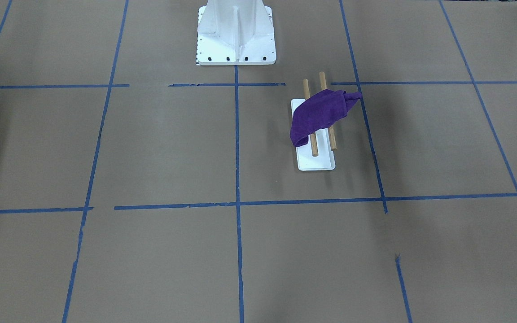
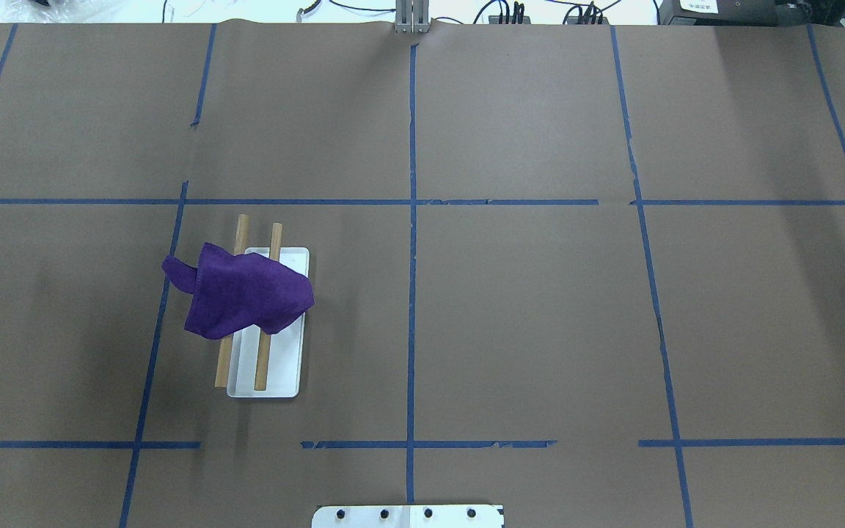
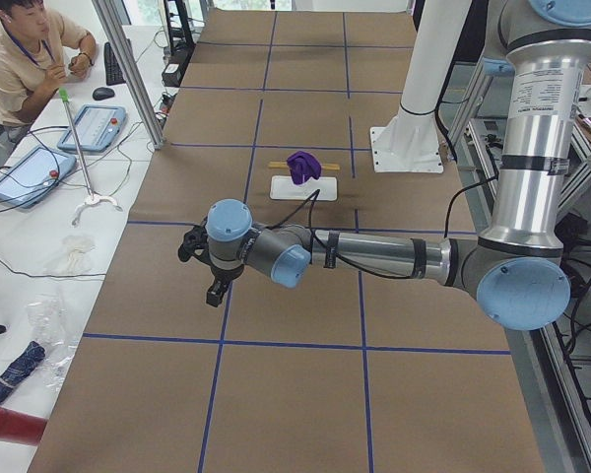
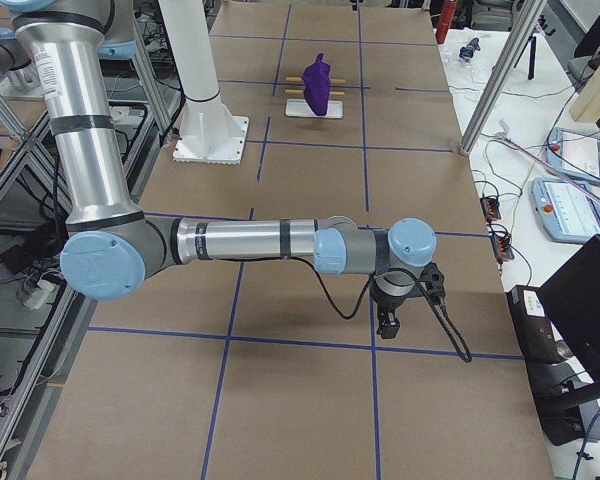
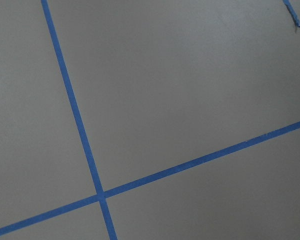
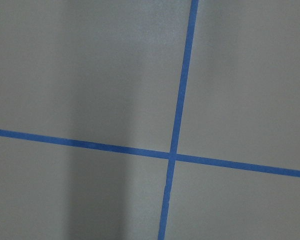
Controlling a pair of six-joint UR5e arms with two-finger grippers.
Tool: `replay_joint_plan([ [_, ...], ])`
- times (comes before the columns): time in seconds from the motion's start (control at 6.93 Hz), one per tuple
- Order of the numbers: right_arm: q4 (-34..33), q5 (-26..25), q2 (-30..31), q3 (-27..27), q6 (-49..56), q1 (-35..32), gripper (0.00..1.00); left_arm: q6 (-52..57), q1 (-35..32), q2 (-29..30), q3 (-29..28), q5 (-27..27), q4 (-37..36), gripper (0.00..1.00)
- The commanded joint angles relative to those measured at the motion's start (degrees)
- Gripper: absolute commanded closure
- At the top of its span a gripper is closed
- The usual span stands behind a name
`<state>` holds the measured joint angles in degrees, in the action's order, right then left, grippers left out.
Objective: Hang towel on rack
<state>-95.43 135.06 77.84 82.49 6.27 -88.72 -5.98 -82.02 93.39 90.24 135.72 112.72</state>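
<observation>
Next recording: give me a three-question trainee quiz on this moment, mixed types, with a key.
1. True or false: the deep-purple fuzzy towel lies across both wooden dowels of the white-based rack.
2. The left gripper and right gripper are: A) both gripping the towel; B) both clear of it; C) one gripping it.
3. Fill in: the rack stands on the robot's ____ side.
Key: 1 true; 2 B; 3 left.

Fuzzy purple cloth towel (image 2: 246, 297), wooden-dowelled rack (image 2: 276, 381), matt brown paper table (image 2: 540, 308)
</observation>
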Motion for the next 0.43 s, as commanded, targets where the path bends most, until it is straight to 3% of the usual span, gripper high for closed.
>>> replay_joint_plan([
  [0.0, -7.29, 1.6, -2.95, -0.92, 3.99, -0.23, 0.0, -3.06, 0.19, 0.83, 0.02, 0.07, 0.3, 0.0],
  [0.29, -7.22, 0.22, -4.0, -1.88, 4.45, 1.26, 0.0, -3.25, 1.16, 0.91, -0.33, -0.02, -0.14, 0.0],
])
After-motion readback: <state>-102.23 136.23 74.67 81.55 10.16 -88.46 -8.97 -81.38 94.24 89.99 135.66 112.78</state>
